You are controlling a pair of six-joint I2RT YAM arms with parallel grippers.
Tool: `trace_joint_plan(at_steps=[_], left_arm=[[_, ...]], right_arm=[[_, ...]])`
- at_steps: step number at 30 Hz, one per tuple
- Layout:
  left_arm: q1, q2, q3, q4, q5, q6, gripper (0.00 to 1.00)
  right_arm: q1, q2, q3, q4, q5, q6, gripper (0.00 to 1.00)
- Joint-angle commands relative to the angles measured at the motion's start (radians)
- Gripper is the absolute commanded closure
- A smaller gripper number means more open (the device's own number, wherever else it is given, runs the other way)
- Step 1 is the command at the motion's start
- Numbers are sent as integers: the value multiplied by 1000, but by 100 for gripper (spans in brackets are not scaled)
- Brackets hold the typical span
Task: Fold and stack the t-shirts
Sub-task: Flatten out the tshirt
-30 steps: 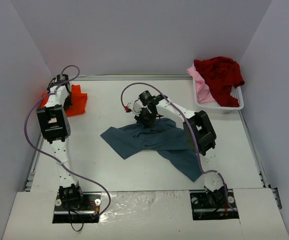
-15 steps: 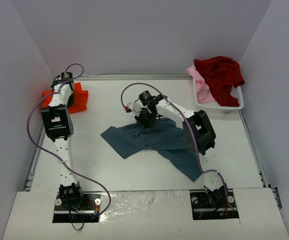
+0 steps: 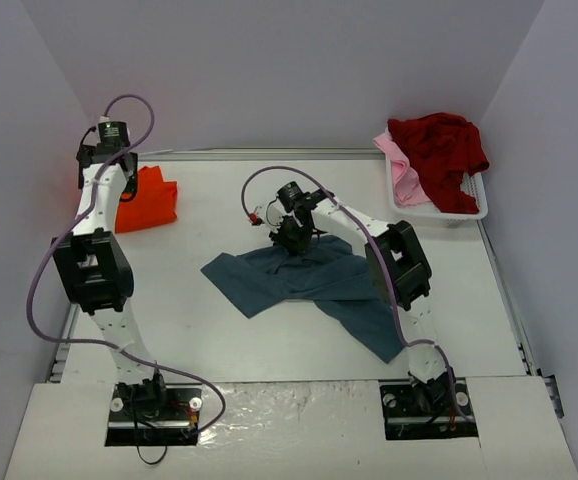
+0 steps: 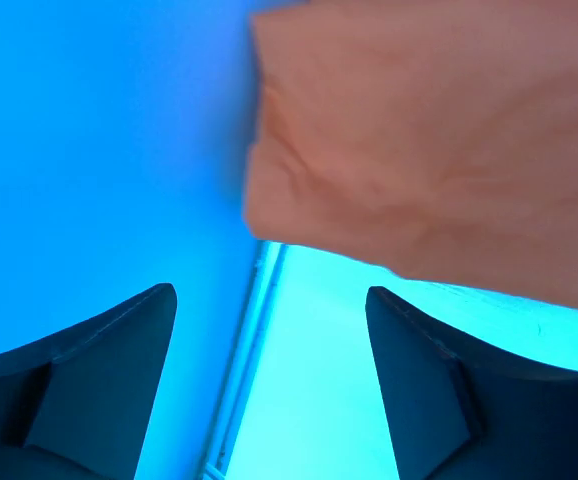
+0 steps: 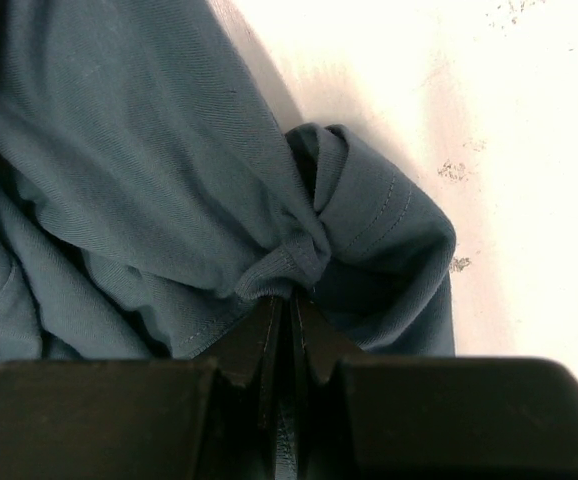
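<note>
The bright orange t-shirt (image 3: 149, 200) lies folded at the table's back left; in the left wrist view it (image 4: 439, 140) fills the upper right. My left gripper (image 3: 99, 170) (image 4: 269, 340) hangs above its left edge, open, with nothing between the fingers. The slate blue-grey t-shirt (image 3: 309, 285) (image 5: 119, 170) lies spread and rumpled mid-table. My right gripper (image 3: 291, 238) (image 5: 291, 300) is shut on a bunched ribbed edge at its far side. A dark red t-shirt (image 3: 439, 145) and a pale pink t-shirt (image 3: 401, 170) are heaped in the basket.
The white plastic basket (image 3: 464, 212) stands at the back right corner. Grey walls close in the table on the left, back and right. The table's left rail (image 4: 254, 340) runs just under my left gripper.
My left gripper has opened, let go of the orange t-shirt and risen toward the back left wall. The orange t-shirt has settled flat. The right arm has not moved.
</note>
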Motion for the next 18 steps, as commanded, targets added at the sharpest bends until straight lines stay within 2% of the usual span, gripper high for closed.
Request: trace_joint_plan(at_steps=[1,5,10,11,14,18], left_arm=[[-11,-170,-39,54,-74,21,23],[-21,-269,-106,-12,42,2,23],[-21,-442,-331,-17,255,-47,22],[-21,-465,-361,-8,316,-45,21],[-21,-540,-439,12,422,-25,18],[-34,-574,-499,12,577,-19,14]], right_arm=[[5,-50,-3,-37,35,2,100],[2,-70,-1,-37,71,-1,100],[3,-148,36,-37,101,2,100],[3,-159,46,-36,148,2,100],[-20,-198,137,-37,248,28,100],[-60,-275,223,-34,299,51,100]])
